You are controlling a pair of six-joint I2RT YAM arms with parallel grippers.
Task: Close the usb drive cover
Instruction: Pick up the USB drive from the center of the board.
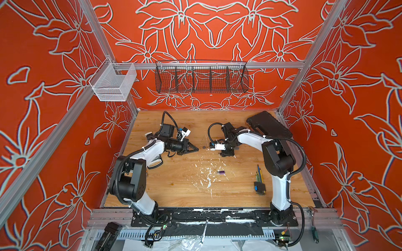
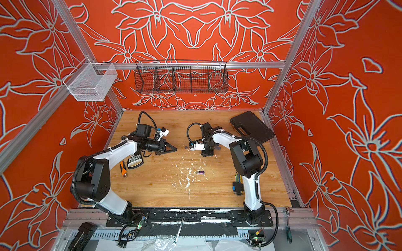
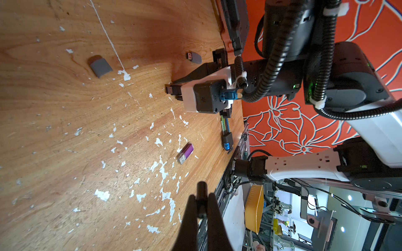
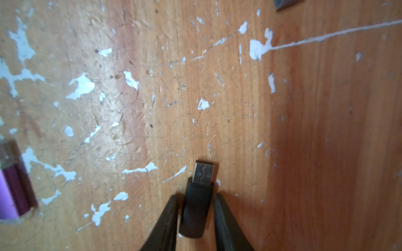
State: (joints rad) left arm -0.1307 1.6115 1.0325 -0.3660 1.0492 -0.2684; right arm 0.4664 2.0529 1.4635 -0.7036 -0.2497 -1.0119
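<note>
The black usb drive (image 4: 195, 214) sits low at the far middle of the table (image 1: 174, 187), on the wood or barely off it, with its metal connector bare and pointing away from the right gripper (image 4: 196, 196). The right jaws stand one on each side of the rear of the drive body, which leaves the connector end free to receive a cover. Whether they already press on the plastic cannot be told. The left gripper (image 1: 196, 150) lies level with its tip aimed across at the right one. Its jaws are clamped on a small black cap (image 3: 201, 189) — judged to be this drive's cover — which projects past the fingertips so that it can be pushed over the connector. Lying apart on the table are a grey cap (image 3: 100, 68), a grey drive (image 3: 194, 57) with its plug exposed, and a purple drive (image 3: 185, 153) already capped. Judgement: the step in hand is securing the drive. Mating comes next, and the cap mouth and connector must be brought into line before any push.
</note>
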